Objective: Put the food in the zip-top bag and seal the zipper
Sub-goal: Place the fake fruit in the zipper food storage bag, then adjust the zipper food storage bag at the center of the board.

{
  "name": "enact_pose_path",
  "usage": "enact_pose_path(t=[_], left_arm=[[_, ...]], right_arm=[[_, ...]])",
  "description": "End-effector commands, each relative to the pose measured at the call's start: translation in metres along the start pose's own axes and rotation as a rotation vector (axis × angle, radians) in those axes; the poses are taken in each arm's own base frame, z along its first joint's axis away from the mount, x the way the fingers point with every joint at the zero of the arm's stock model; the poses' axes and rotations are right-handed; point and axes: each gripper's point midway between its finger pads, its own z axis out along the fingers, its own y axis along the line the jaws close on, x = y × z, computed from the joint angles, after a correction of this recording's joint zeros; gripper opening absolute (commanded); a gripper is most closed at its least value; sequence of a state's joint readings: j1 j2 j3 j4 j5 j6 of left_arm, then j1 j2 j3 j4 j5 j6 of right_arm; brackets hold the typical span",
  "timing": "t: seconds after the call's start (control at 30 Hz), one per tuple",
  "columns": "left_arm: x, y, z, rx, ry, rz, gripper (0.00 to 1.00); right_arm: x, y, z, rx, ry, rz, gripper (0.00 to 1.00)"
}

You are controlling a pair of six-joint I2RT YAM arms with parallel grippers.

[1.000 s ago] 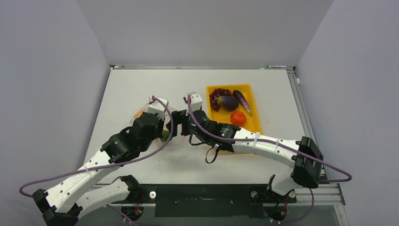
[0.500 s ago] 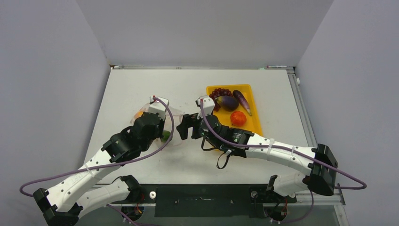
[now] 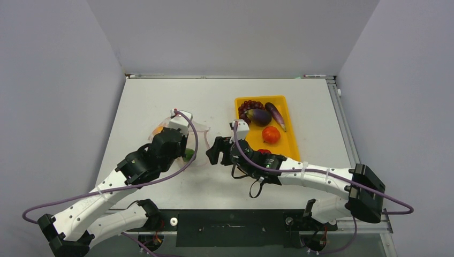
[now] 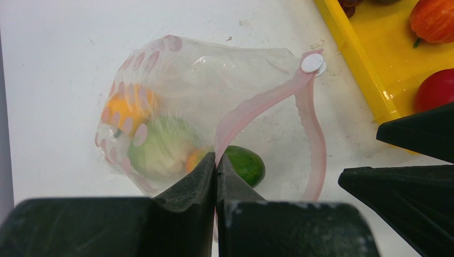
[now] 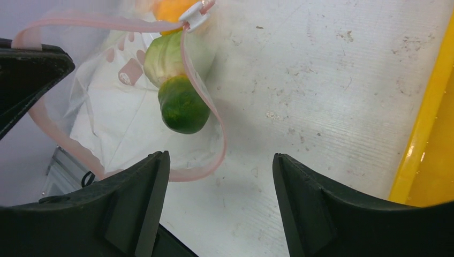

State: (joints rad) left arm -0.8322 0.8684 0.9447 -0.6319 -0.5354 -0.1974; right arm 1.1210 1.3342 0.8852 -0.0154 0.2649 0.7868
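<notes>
- The left gripper (image 4: 216,163) has its jaws pressed together on the pink zipper (image 4: 257,101), pinching the strip where it crosses the mouth of the zip-top bag (image 4: 176,80).
- The right gripper (image 5: 219,160) is spread wide and holds nothing. It hangs over bare table (image 5: 332,80) just right of the bag mouth, clear of the plastic.
- The bag lies slumped on the table between the two grippers, its mouth gaping towards the right gripper. The zipper's white slider (image 4: 312,62) sits at the far end of the strip.
- A green round fruit (image 4: 243,165) lies at the mouth, and an orange piece (image 4: 128,107) lies deeper under the dotted film.
- Further right, the yellow tray (image 3: 290,140) holds a red piece (image 4: 436,88) nearest and an orange-red piece (image 3: 271,134) beyond it.
- At the tray's far end lie a round eggplant (image 3: 260,116), a slim eggplant (image 3: 275,114) and a dark red grape bunch (image 3: 247,107).
</notes>
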Motion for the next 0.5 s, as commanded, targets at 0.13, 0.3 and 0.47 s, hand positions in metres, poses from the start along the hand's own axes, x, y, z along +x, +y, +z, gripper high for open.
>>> enact_pose_path(t=[0.13, 0.3, 0.47], left_arm=[[-0.015, -0.004, -0.002, 0.021, -0.049, -0.021, 0.00], [-0.015, -0.004, -0.002, 0.020, -0.049, -0.021, 0.00], [-0.016, -0.005, -0.002, 0.023, -0.050, -0.021, 0.00]], right_arm=[[0.000, 0.018, 0.018, -0.057, -0.047, 0.138, 0.67], [0.012, 0.016, 0.030, -0.049, -0.033, 0.180, 0.61], [0.018, 0.017, 0.039, -0.051, -0.030, 0.208, 0.56]])
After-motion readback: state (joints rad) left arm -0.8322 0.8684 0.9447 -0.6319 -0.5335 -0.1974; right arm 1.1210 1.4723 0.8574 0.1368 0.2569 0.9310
